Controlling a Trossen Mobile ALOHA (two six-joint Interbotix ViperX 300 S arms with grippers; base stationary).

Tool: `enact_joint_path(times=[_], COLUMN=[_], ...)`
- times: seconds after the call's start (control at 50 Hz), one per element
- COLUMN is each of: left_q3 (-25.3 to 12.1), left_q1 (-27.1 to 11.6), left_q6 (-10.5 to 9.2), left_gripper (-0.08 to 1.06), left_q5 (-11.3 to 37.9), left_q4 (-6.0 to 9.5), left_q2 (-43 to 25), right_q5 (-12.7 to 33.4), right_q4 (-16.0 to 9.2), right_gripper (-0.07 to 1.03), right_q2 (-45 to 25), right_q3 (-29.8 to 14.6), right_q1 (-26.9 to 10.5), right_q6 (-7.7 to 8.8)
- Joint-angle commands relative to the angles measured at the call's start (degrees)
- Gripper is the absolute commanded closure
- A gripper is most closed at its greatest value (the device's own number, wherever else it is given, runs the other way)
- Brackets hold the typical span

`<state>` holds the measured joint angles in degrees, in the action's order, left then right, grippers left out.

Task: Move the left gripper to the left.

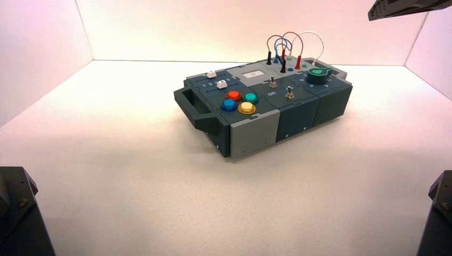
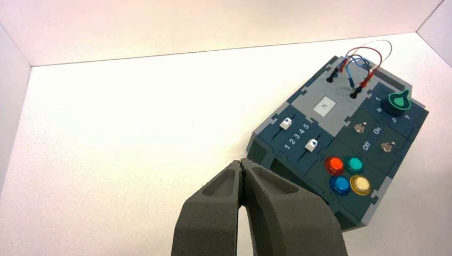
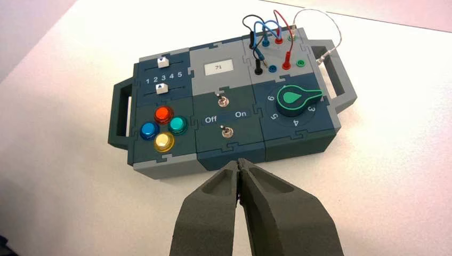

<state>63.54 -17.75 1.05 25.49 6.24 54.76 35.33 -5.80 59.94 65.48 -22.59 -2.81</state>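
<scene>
My left gripper (image 2: 242, 162) is shut and empty. It hangs high over the white table, to the left of the box (image 2: 341, 160), with its tips near the box's dark handle end beside the two white sliders (image 2: 311, 144). My right gripper (image 3: 239, 161) is also shut and empty, held above the table just in front of the box's front edge (image 3: 229, 157), below the two toggle switches (image 3: 227, 132). In the high view a black dotted wedge-like gripper part (image 1: 405, 8) shows at the top right edge; I cannot tell which arm it belongs to.
The box (image 1: 261, 106) stands turned at mid-table, with four coloured buttons (image 1: 240, 101), a green knob (image 1: 319, 74) and looped wires (image 1: 290, 48) at its back. White walls enclose the table. Two black arm bases sit at the near corners (image 1: 18, 213) (image 1: 440, 213).
</scene>
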Motion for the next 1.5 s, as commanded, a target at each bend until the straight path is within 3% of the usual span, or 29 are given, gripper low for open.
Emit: enact_joint_path(times=[0.02, 0.62, 0.76, 0.96, 1.0, 1.16, 1.5], left_q3=[-1.9, -2.1, -3.5, -6.2, -7.5, -9.6, -16.4], left_q1=[0.3, 0.4, 2.7, 10.3, 15.0, 22.1, 32.3], left_q6=[-0.09, -0.09, -0.18, -0.09, 0.18, 1.23, 1.41], left_gripper=[1.01, 1.01, 1.01, 1.01, 1.01, 1.01, 1.01], left_q5=[-0.1, -0.1, -0.2, -1.2, -1.5, -1.3, -1.5], left_q4=[0.0, 0.0, -0.09, 0.0, -0.09, -0.18, -0.18], left_q2=[-0.7, -0.6, -0.8, -1.9, -3.7, -7.7, -16.9], right_q5=[-0.4, -0.3, -0.3, -0.3, -0.3, 0.2, 0.3], right_q4=[-0.3, -1.3, -1.4, -1.5, -1.6, -1.6, -1.6], right_gripper=[0.98, 0.98, 0.98, 0.98, 0.98, 0.98, 0.98], right_q2=[-0.4, 3.0, 3.5, 3.4, 3.4, 3.3, 2.5], right_q3=[-1.9, -1.6, -1.6, -1.6, -1.5, -1.6, -1.6], right_q1=[-0.2, -0.2, -0.2, -0.2, -0.2, -0.2, -2.6], right_q6=[0.0, 0.0, 0.0, 0.0, 0.0, 0.0, 0.0])
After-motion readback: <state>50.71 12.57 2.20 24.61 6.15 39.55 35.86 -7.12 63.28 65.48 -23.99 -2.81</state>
